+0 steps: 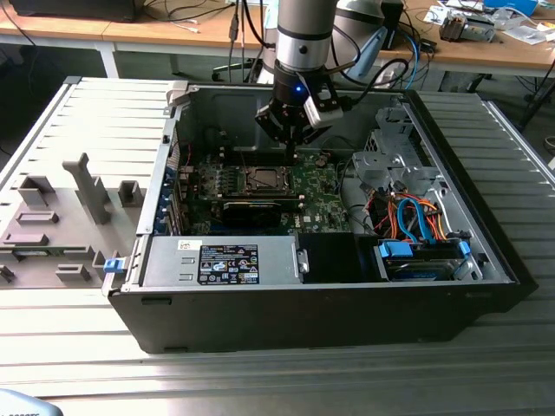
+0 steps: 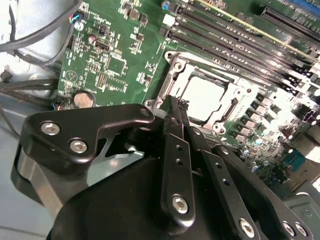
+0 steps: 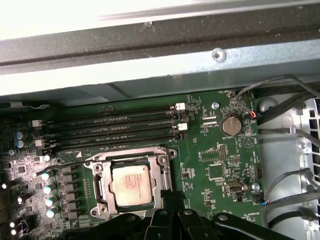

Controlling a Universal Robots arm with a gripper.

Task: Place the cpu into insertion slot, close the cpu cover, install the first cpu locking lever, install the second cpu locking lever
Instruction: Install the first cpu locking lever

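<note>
Pincer: the black pincer hangs over the green motherboard, its fingers pressed together with nothing between them, tips just beside the socket's edge.
Cpu: the cpu, a flat square chip with a silver-grey metal top, lies in the insertion slot.
Cpu cover: the cpu cover, a thin silver frame with a square opening, lies down around the chip.
Neighbours: four long black memory slots run alongside the socket; a round coin battery sits near the board's corner; small capacitors line the socket's far side.
Obstacles: black cables loop beside the board; orange and blue cables crowd the drive cage on the exterior view's right.
Case: an open black computer case with grey sheet-metal walls; a labelled power supply in front.
Surface: ribbed grey metal worktop, with grey fixture blocks on the exterior view's left.
Room: wooden desks behind.
</note>
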